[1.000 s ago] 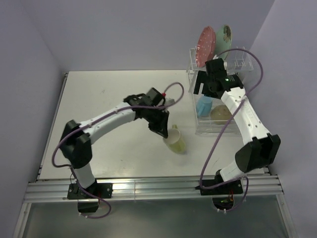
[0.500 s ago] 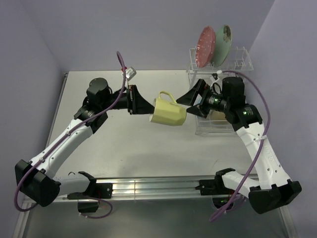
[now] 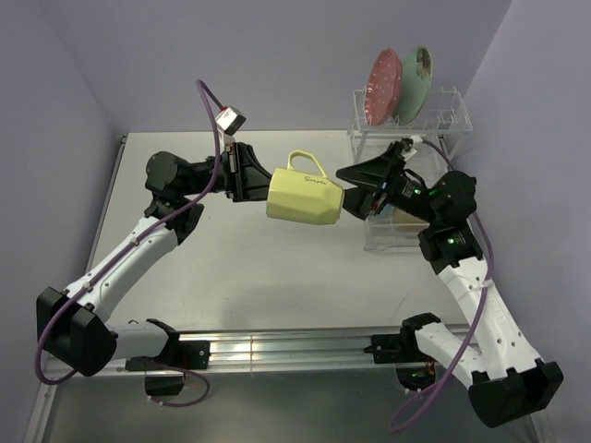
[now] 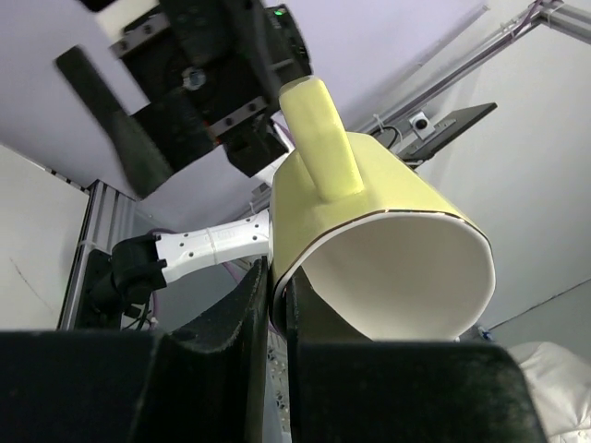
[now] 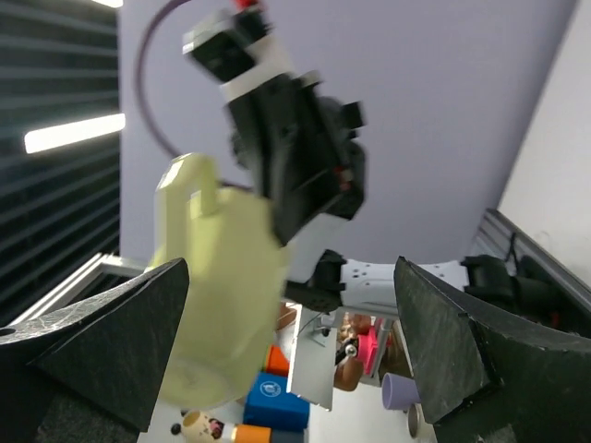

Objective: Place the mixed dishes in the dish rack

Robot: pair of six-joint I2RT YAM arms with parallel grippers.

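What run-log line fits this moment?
left hand: shut on rim of pale yellow-green mug, aloft sideways | right hand: open, facing mug base | white wire dish rack: pink dotted plate, mint-green plate upright

Mug point(image 3: 305, 196) mid-air centre, open table point(image 3: 231, 268) below, dish rack point(image 3: 443, 115) right

Left arm point(image 3: 129, 258) and right arm point(image 3: 482, 309): white tube links between bulky black joint housings, each on a black base bracket point(image 3: 175, 355). One loose purple cable point(image 3: 214, 138) loops along each arm; small green LEDs point(image 3: 451, 242) glow on the right arm's housings. Left claw point(image 4: 274, 309) and right claw point(image 5: 291, 268) carry matte black wedge-shaped fingers point(image 5: 443, 360); a black-and-white camera block point(image 3: 231, 118) tops the left wrist.
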